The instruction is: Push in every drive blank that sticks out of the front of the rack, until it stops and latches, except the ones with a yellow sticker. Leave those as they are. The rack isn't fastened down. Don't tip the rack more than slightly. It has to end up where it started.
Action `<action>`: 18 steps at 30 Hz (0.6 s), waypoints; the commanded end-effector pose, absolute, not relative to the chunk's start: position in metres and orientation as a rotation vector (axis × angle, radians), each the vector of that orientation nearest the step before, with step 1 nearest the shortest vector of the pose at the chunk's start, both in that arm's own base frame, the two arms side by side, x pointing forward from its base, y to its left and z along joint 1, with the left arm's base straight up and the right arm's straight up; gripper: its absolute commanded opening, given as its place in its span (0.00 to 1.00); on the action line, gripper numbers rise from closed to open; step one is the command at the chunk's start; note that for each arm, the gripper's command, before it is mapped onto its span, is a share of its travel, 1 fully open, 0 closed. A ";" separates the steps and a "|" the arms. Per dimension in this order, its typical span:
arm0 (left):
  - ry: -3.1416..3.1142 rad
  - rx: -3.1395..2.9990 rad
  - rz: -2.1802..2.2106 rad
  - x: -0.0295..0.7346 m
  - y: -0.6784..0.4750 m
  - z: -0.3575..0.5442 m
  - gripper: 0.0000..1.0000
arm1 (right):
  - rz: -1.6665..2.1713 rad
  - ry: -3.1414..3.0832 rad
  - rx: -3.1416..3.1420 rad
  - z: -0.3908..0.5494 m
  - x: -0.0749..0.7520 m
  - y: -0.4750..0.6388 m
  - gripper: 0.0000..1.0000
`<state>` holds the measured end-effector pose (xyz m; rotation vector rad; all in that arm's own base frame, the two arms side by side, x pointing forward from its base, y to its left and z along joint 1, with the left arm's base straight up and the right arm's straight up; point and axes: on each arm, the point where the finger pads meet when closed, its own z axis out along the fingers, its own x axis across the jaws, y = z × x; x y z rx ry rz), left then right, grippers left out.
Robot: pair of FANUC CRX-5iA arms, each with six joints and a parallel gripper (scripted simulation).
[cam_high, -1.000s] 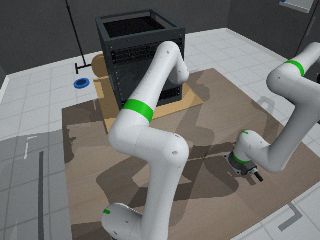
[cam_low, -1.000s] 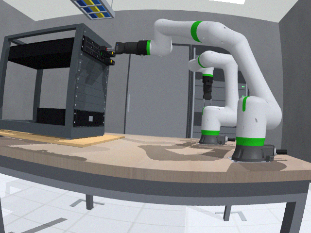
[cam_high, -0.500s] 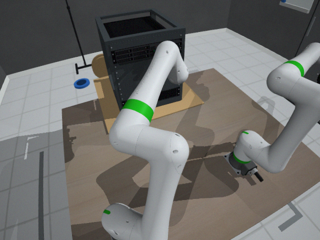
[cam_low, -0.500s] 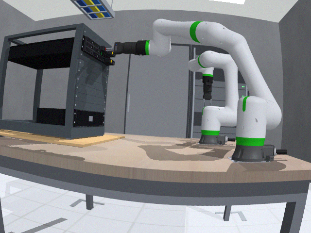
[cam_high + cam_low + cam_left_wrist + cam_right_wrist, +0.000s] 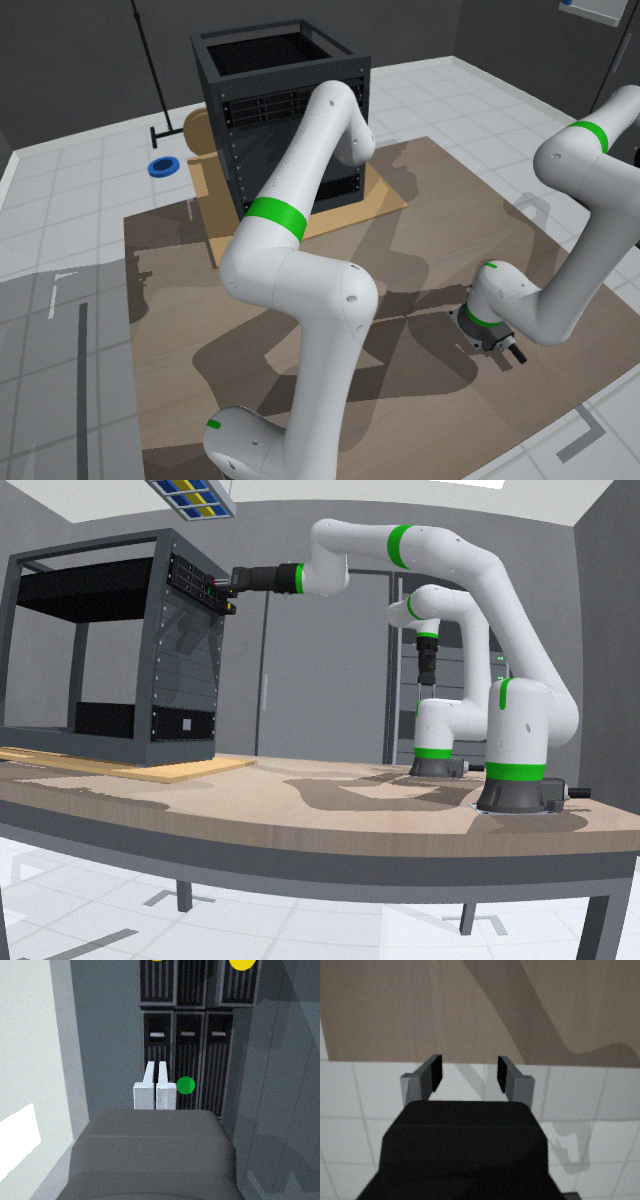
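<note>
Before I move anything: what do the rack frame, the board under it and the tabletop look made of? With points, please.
Rack frame [image 5: 205, 62] [image 5: 148, 650]: probably painted metal, matte dark grey, square-edged bars.
Board [image 5: 330, 227] [image 5: 206, 770]: likely plywood, pale yellow, flat.
Tabletop [image 5: 170, 310] [image 5: 289, 818]: wood or laminate, satin brown, faint grain.

The fingers look like smooth pale metal. Before them, the rack [image 5: 205, 62] [image 5: 149, 635] [image 5: 107, 1025] has matt, dark, painted-looking metal. Below them, the tabletop [image 5: 248, 361] [image 5: 310, 823] looks like smooth wood with fine grain.
</note>
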<state>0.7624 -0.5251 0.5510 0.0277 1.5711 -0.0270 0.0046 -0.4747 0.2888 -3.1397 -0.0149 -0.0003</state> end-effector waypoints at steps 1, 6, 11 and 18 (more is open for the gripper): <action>1.569 0.026 -0.029 0.762 -0.525 0.553 0.00 | 0.000 -0.015 -3.142 0.290 0.004 -0.475 1.00; 1.569 0.026 -0.029 0.762 -0.525 0.553 0.00 | 0.000 -0.015 -3.142 0.290 0.004 -0.475 1.00; 1.569 0.026 -0.029 0.765 -0.525 0.553 0.00 | 0.000 -0.015 -3.142 0.290 0.004 -0.475 1.00; 1.569 0.026 -0.029 0.765 -0.525 0.553 0.00 | 0.000 -0.015 -3.142 0.290 0.004 -0.475 1.00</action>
